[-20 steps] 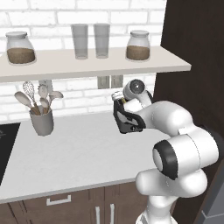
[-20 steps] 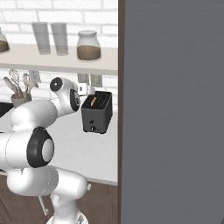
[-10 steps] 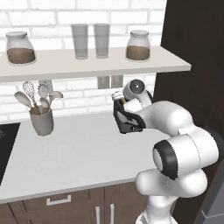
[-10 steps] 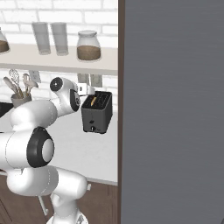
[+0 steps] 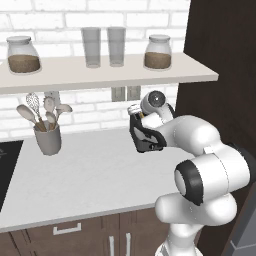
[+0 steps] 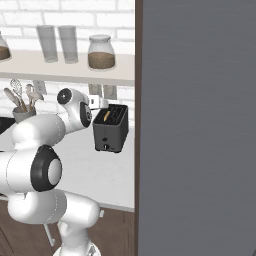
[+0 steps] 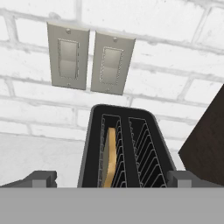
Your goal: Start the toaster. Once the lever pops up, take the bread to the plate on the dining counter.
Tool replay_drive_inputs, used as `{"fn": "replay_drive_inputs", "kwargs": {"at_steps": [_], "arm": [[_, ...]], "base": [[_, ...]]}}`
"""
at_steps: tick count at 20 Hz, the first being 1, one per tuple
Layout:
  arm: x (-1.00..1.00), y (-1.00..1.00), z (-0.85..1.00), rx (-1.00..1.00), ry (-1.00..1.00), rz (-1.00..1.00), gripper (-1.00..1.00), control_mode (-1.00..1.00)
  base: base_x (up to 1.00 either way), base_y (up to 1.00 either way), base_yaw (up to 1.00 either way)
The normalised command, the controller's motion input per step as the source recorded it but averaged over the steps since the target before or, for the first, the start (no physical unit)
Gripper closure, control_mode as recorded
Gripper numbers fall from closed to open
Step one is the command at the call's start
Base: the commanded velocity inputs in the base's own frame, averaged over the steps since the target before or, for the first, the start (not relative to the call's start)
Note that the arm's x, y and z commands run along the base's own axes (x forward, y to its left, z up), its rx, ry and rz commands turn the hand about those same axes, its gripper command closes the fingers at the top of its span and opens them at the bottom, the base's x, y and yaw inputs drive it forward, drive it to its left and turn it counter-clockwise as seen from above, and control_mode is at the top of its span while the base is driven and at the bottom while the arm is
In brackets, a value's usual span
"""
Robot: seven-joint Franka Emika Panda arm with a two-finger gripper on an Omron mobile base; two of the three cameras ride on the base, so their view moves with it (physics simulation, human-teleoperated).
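Bread (image 7: 110,158) sits mostly hidden in toaster (image 7: 124,148) slot beneath spread claw (image 7: 111,178).

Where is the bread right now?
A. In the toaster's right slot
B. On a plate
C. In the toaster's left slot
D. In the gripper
C: in the hand view the bread stands down in the left slot of the toaster, and the right slot holds no slice.

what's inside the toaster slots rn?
The toaster has two top slots. The left one in the hand view holds the bread, standing on edge between the wire guides. The other slot looks empty. The bread's lower part is hidden down in the slot.
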Motion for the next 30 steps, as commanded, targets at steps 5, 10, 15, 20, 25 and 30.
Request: {"fn": "replay_drive_inputs", "kwargs": {"at_steps": [5,10,15,20,25,30], "arm": [[0.00,0.00,0.00,0.00,0.00,0.00,-1.00,-1.00],[0.00,0.00,0.00,0.00,0.00,0.00,-1.00,-1.00],[0.00,0.00,0.00,0.00,0.00,0.00,-1.00,-1.00],[0.00,0.00,0.00,0.00,0.00,0.00,-1.00,-1.00],[0.00,0.00,0.00,0.00,0.00,0.00,-1.00,-1.00],[0.00,0.00,0.00,0.00,0.00,0.00,-1.00,-1.00]], "base": [[0.00,0.00,0.00],[0.00,0.00,0.00],[0.00,0.00,0.00],[0.00,0.00,0.00],[0.00,0.00,0.00],[0.00,0.00,0.00]]}}
